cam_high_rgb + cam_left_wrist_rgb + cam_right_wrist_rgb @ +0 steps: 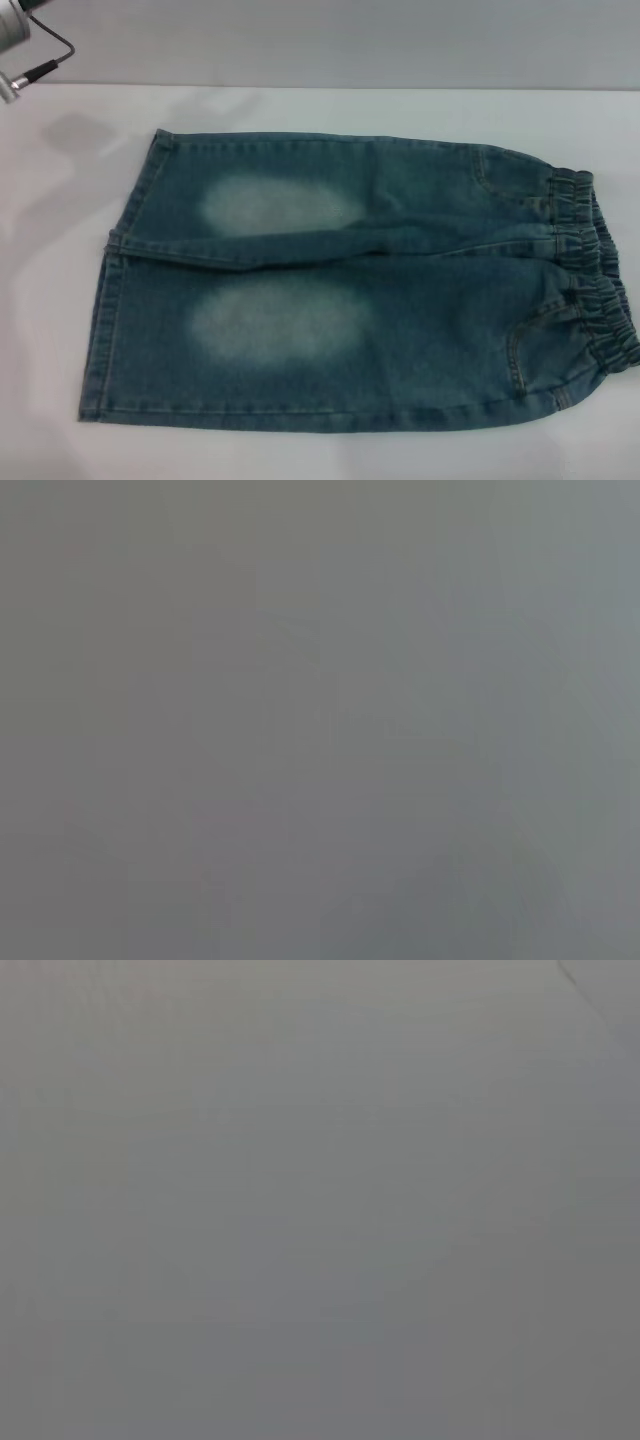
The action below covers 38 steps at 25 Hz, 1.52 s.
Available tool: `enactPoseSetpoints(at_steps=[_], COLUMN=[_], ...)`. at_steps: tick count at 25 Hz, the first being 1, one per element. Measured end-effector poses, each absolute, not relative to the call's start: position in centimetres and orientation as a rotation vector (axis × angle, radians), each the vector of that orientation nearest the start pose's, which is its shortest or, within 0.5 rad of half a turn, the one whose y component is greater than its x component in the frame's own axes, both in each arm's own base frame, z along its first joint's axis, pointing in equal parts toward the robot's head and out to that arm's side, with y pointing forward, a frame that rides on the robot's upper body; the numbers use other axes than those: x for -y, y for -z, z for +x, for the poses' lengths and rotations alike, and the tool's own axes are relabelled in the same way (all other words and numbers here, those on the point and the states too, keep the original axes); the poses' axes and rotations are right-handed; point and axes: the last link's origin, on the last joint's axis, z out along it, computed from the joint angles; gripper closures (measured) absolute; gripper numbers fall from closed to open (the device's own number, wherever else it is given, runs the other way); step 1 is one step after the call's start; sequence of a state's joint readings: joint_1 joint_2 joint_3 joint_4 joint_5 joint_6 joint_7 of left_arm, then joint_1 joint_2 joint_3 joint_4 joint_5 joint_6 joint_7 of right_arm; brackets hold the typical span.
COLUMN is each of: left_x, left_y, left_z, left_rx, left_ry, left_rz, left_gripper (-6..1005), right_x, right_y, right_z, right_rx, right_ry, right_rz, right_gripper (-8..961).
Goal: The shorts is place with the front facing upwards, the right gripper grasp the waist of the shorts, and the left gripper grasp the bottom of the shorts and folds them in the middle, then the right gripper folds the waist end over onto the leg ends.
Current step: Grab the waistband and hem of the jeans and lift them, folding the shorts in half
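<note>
Presently the shorts lie flat and front-up on the white counter, unfolded. Long axis runs side to side across my field: the gathered elastic waist sits at my right, the two straight hems of the bottom at my left. The legs lie one beyond the other, with the crease between them running along that same axis.

That layout suits the assignment: waist toward my right arm, leg ends toward my left, so no crossing of arms should be needed. Judgement only: the first fold has not begun; both ends are untouched.

My left arm shows only as a silver-white segment with a cable at the far left corner, well apart from the denim. Its jaws are out of sight. My right arm does not appear at all in the head view. Both wrist views give plain grey, nothing identifiable, so I cannot tell the state of either set of jaws. Nothing is held, as far as the cloth shows.
</note>
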<state>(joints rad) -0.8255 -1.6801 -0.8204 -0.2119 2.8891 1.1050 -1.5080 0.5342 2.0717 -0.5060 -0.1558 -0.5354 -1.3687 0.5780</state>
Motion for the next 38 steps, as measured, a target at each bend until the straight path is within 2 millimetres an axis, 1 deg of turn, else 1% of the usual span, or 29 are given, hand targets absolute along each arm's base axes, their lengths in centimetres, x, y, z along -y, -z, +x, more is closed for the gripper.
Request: enactPoseSetpoints(at_steps=[1,2,3,4,5,6,7,13,18,20,21,23,24,25,26,27,28,31,32,33,34,36,38], left_x=[-46.0,-45.8,-45.6,-45.2,-45.2,-44.8,-44.5,-42.7,-41.0,-40.8,-40.4,-40.4,-40.0,-40.0,-38.9,-38.9,-38.1,-38.1,-36.9,-36.9,-36.1,-36.1,-35.3], left_y=[-8.8,-9.1,-9.3,-9.7,-9.7,-10.1,-10.1,-9.8,-10.0,-10.1,-10.4,-10.4,-10.4,-10.4,-10.2,-10.2,-10.2,-10.2,-10.1,-10.1,-10.0,-10.0,-9.7], left_z=[-21.6,-21.2,-21.0,-20.8,-20.8,-20.9,-21.1,-22.3,-22.2,-22.3,-22.8,-22.8,-23.3,-23.3,-24.7,-24.7,-25.8,-25.8,-27.3,-27.3,-27.6,-27.6,-27.8], left_rx=[1.084,1.134,1.163,1.248,1.248,1.321,1.375,1.591,1.665,1.676,1.704,1.704,1.732,1.732,1.802,1.802,1.847,1.847,1.941,1.941,2.004,2.004,2.069], left_ry=[1.191,1.168,1.152,1.098,1.098,1.058,1.021,0.844,0.829,0.828,0.821,0.821,0.808,0.808,0.760,0.760,0.726,0.726,0.649,0.649,0.600,0.600,0.532], left_rz=[-2.107,-2.187,-2.227,-2.314,-2.314,-2.355,-2.372,-2.419,-2.503,-2.505,-2.495,-2.495,-2.484,-2.484,-2.459,-2.459,-2.434,-2.434,-2.396,-2.396,-2.399,-2.399,-2.408], left_gripper=[174,175,175,175,175,175,175,175,176,176,176,176,176,176,176,176,176,176,176,176,176,177,177], right_x=[-35.6,-35.5,-35.5,-35.4,-35.3,-35.2,-35.0,-33.7,-33.2,-33.2,-33.2,-33.2,-33.2,-33.2,-33.2,-33.3,-33.4,-33.5,-33.6,-33.7,-33.8,-33.9,-34.0], right_y=[-10.4,-10.5,-10.6,-10.9,-11.1,-11.4,-11.7,-13.7,-14.3,-14.5,-14.5,-14.7,-14.8,-14.9,-15.0,-15.1,-15.2,-15.5,-15.7,-15.8,-15.9,-16.0,-16.1], right_z=[33.0,33.2,33.4,33.6,33.9,34.1,34.3,36.1,36.8,36.9,37.0,37.3,37.4,37.6,37.7,37.9,38.0,38.1,38.1,38.2,38.2,38.2,38.2], right_rx=[-0.533,-0.536,-0.539,-0.539,-0.540,-0.537,-0.533,-0.530,-0.531,-0.532,-0.535,-0.543,-0.549,-0.557,-0.563,-0.571,-0.576,-0.578,-0.576,-0.578,-0.579,-0.584,-0.584], right_ry=[-1.128,-1.120,-1.115,-1.107,-1.101,-1.096,-1.090,-1.054,-1.039,-1.032,-1.029,-1.021,-1.016,-1.011,-1.007,-1.001,-0.998,-0.992,-0.991,-0.988,-0.986,-0.981,-0.978], right_rz=[-1.089,-1.083,-1.078,-1.066,-1.055,-1.044,-1.029,-0.927,-0.891,-0.887,-0.886,-0.880,-0.875,-0.868,-0.863,-0.856,-0.853,-0.850,-0.851,-0.851,-0.851,-0.854,-0.860], right_gripper=[298,298,298,298,298,298,298,299,299,298,298,298,298,299,299,299,299,300,301,301,300,299,299])
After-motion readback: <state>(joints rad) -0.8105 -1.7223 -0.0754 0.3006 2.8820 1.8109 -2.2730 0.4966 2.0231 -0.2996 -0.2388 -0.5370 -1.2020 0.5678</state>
